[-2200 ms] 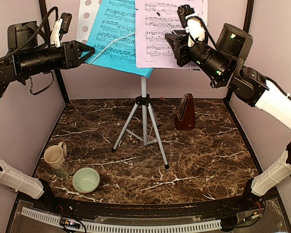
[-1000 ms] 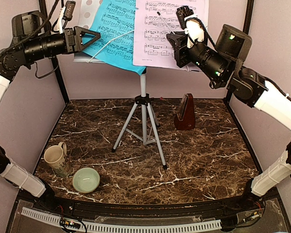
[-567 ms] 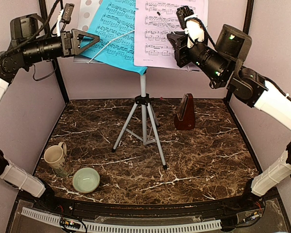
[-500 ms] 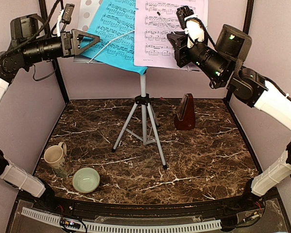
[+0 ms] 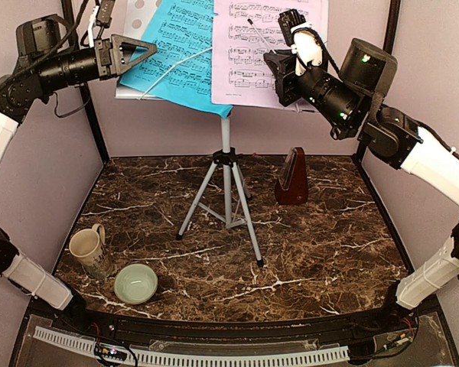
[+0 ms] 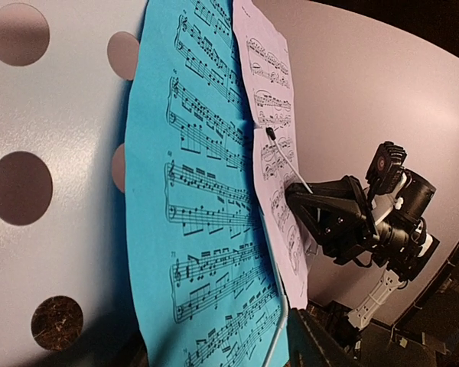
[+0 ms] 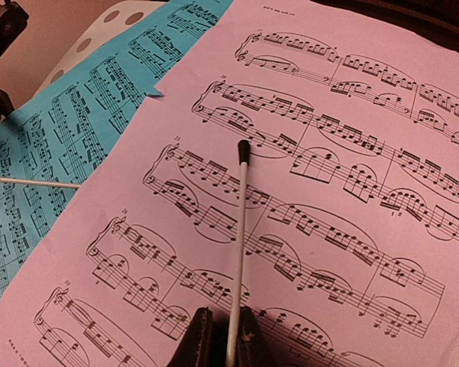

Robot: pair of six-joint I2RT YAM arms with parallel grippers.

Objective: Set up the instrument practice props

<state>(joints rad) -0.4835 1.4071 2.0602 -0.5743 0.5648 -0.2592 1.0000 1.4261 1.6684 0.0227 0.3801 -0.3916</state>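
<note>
The silver tripod music stand rises at the table's back centre, its white perforated desk carrying a blue page and a pink page. My right gripper is shut on the thin white page-holder wire lying across the pink page. My left gripper is open at the desk's left side, in front of the blue page. The other holder wire runs beside its right finger. The dark-red metronome stands on the table, right of the stand.
A beige mug and a pale green bowl sit at the front left of the marble tabletop. Black frame posts and pale walls close in the sides and back.
My left arm has risen and brought its gripper up to the desk's left side by the blue page. The right gripper has stayed on the wire.
</note>
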